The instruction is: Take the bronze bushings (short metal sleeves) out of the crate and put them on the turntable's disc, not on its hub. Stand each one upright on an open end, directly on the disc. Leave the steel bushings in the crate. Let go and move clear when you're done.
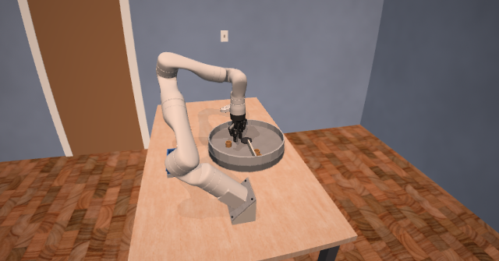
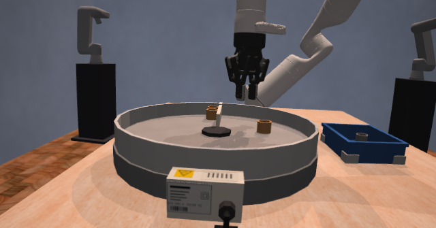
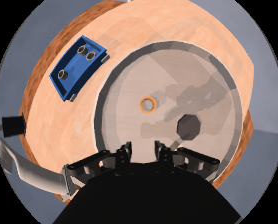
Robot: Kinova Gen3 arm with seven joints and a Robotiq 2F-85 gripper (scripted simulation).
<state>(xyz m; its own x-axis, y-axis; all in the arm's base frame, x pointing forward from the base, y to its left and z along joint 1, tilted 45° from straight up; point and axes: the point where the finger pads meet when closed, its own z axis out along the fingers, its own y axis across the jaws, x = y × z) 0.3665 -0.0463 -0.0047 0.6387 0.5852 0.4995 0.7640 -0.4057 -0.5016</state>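
Observation:
Three bronze bushings stand upright on the grey turntable disc (image 2: 163, 129). One bushing (image 2: 263, 126) (image 1: 228, 144) (image 3: 148, 104) is on the side toward the crate. The other two bushings are beside the white bar (image 2: 219, 116). The black hub (image 2: 216, 131) (image 1: 246, 140) (image 3: 188, 124) is bare. My gripper (image 2: 246, 93) (image 1: 236, 138) (image 3: 143, 146) hangs above the disc, between the hub and the first bushing. Its fingers are partly apart and hold nothing. The blue crate (image 2: 371, 150) (image 1: 170, 152) (image 3: 69, 72) holds steel bushings (image 2: 361, 136) (image 3: 87, 52).
The turntable has a raised grey rim (image 2: 218, 153) (image 1: 249, 161) (image 3: 103, 106). A control box (image 2: 205, 194) with a knob sits at its near side in the exterior view. Two black pedestals with grey arms stand beyond the table.

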